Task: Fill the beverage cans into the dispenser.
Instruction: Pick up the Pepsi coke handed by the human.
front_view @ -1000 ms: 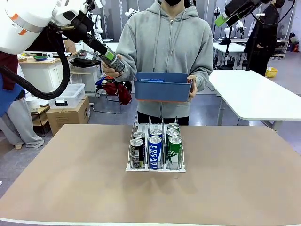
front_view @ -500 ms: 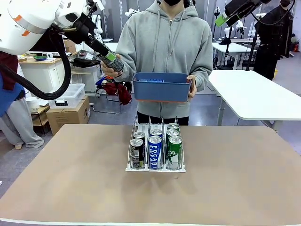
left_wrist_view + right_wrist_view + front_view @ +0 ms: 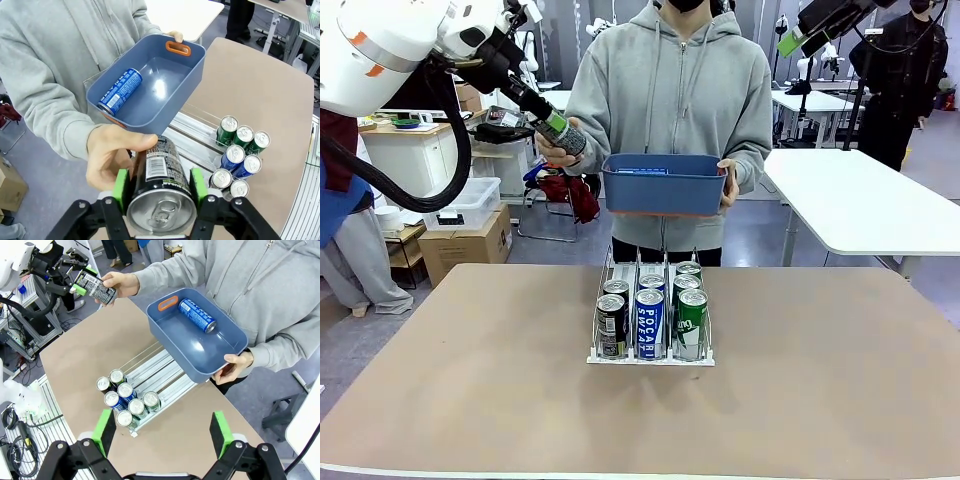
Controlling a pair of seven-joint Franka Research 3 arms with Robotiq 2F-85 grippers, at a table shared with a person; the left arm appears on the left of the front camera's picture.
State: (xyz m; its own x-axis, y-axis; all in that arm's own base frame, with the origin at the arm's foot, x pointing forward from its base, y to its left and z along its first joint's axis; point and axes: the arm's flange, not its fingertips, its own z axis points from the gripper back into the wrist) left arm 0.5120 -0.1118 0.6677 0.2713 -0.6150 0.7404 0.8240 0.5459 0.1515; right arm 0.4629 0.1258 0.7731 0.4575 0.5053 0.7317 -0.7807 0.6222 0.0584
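Left wrist view: the left gripper (image 3: 159, 187) has its green pads clamped on either side of a black can (image 3: 159, 160) near its silver top, while the person's hand (image 3: 107, 157) wraps the can's far end, seemingly gripping it too. Their other hand (image 3: 232, 365) holds a blue bin (image 3: 186, 95) with one blue can (image 3: 120, 91) lying inside. The dispenser (image 3: 650, 359) stands on the table (image 3: 820, 380), seven cans (image 3: 649, 320) in its lanes. The right gripper (image 3: 162, 427) hangs wide open above
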